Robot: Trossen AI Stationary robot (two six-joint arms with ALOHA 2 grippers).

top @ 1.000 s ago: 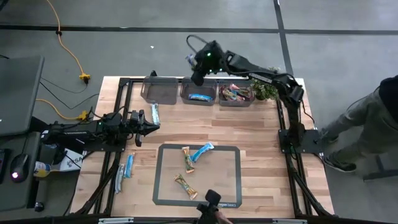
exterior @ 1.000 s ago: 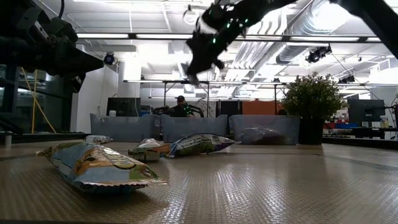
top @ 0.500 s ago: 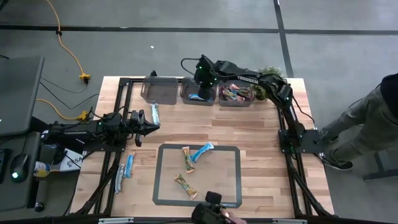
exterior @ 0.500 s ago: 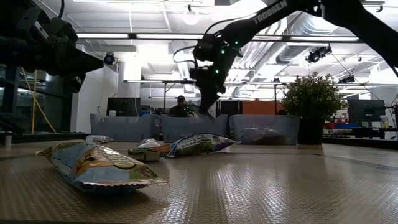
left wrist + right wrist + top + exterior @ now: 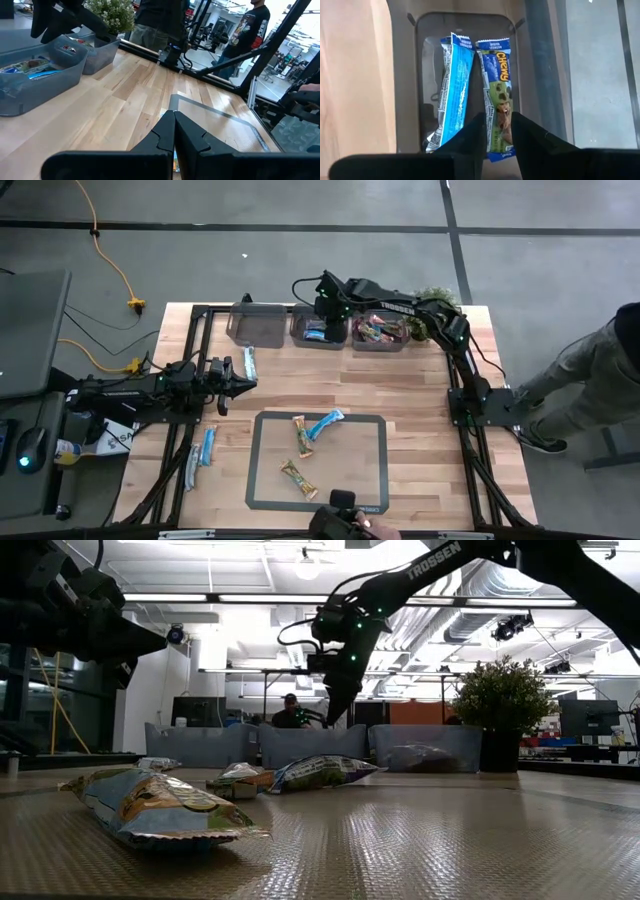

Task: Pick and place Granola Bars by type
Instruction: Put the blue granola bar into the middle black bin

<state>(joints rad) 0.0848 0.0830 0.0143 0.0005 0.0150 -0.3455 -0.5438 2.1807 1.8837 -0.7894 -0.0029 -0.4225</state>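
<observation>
Two wrapped bars in the clear grey plastic middle bin (image 5: 402, 75), bright blue bar (image 5: 452, 90) beside blue "CHEWY" bar (image 5: 498, 85), right claw (image 5: 496, 131) pinching the latter, left claw (image 5: 173, 131) pressed together over the bench (image 5: 120, 110).

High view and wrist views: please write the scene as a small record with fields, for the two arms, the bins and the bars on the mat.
right end effector: low over the middle bin, at the Chewy bar
middle bin content: a blue bar beside the Chewy bar
right bin: multicoloured bars
left end effector: shut, waiting at the table's left side
mat: two tan bars, one blue mat bar
</observation>
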